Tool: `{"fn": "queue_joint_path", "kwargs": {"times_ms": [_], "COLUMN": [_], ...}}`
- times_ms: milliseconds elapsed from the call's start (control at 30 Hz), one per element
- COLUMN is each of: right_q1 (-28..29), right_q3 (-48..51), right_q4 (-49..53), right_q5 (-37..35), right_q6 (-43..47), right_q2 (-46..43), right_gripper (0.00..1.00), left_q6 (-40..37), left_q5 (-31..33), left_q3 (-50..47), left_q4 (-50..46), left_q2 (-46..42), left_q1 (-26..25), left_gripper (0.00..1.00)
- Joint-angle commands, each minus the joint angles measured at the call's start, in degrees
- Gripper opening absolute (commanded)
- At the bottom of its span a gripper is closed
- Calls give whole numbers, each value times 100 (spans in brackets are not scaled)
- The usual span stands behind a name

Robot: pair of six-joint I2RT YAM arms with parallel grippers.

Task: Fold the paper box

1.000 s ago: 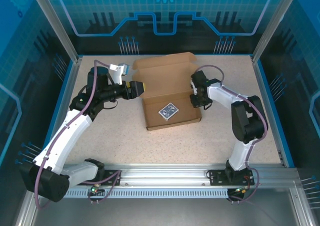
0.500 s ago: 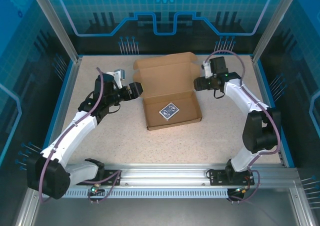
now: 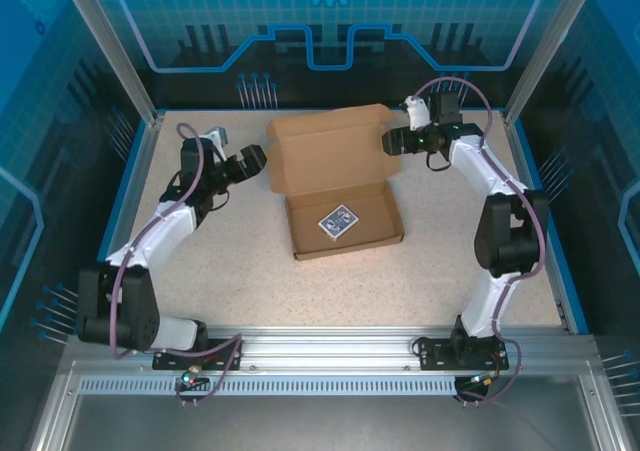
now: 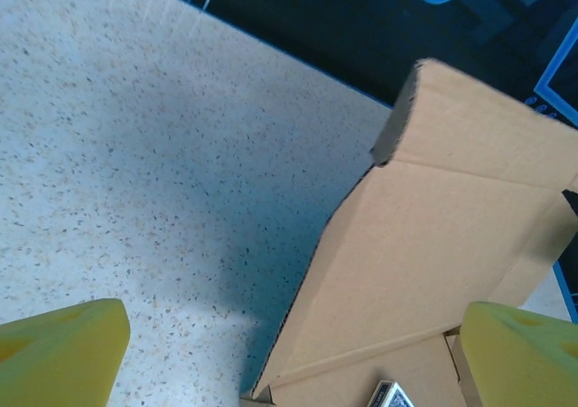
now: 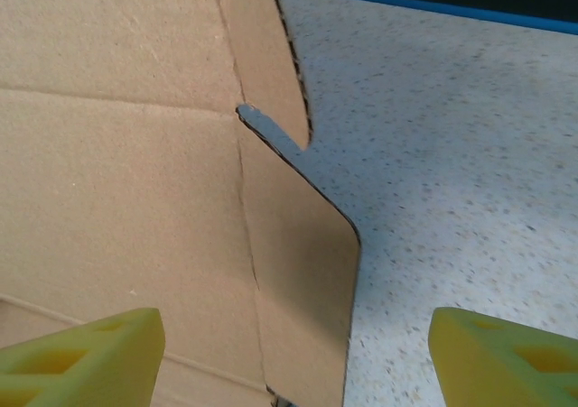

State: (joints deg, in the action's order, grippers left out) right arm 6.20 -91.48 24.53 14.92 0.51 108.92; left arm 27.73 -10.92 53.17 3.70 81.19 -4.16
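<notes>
The paper box (image 3: 345, 233) is a shallow brown cardboard tray in mid-table, with its lid (image 3: 328, 151) standing open toward the back. A blue-patterned card pack (image 3: 337, 221) lies inside the tray. My left gripper (image 3: 256, 158) is open just left of the lid's left edge. In the left wrist view the lid (image 4: 452, 235) rises between the yellow fingertips (image 4: 63, 353) of this gripper (image 4: 289, 362), and a corner of the card pack (image 4: 390, 395) peeks in. My right gripper (image 3: 388, 143) is open at the lid's right edge, and this gripper (image 5: 293, 362) straddles the lid's rounded side flap (image 5: 302, 272).
The speckled table (image 3: 200, 261) has a raised blue rim (image 3: 135, 186) and aluminium posts at its back corners. A metal rail (image 3: 330, 346) carrying both arm bases runs along the near edge. Free tabletop lies in front of the tray and on both sides.
The right arm has drawn back from the tray's side wall to the lid's right edge, and the left gripper has come down by the lid's left edge. Both grippers have opened wider. The box has stayed in place.
</notes>
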Motion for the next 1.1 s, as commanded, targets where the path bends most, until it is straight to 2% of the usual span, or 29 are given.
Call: {"fn": "queue_joint_path", "kwargs": {"times_ms": [0, 167, 333, 433, 667, 833, 933, 1067], "right_q1": [-53, -47, -36, -20, 126, 180, 193, 192], "right_q3": [-488, -824, -1014, -1065, -1192, -1129, -1028, -901], "right_q4": [132, 429, 693, 772, 923, 909, 861, 785], "right_q5": [538, 606, 442, 463, 226, 34, -74, -182], "right_q6": [343, 671, 951, 1016, 1126, 1072, 1040, 970], "right_q2": [320, 561, 678, 730, 775, 672, 570, 453], "right_gripper": [73, 64, 45, 37, 25, 18, 15, 12], "left_q6": [-336, -818, -1274, -1414, -1673, -1773, -1842, -1848], "left_q5": [-645, -845, -1022, -1194, -1238, -1070, -978, -905], "left_q3": [272, 405, 745, 880, 1143, 1083, 1081, 1022], "left_q4": [332, 548, 328, 343, 83, -14, -166, -246], "left_q2": [375, 780, 1189, 1357, 1569, 1415, 1331, 1238], "left_q1": [-14, -14, -23, -31, -110, -137, -137, -137], "left_gripper": [89, 79, 65, 58, 33, 30, 24, 23]}}
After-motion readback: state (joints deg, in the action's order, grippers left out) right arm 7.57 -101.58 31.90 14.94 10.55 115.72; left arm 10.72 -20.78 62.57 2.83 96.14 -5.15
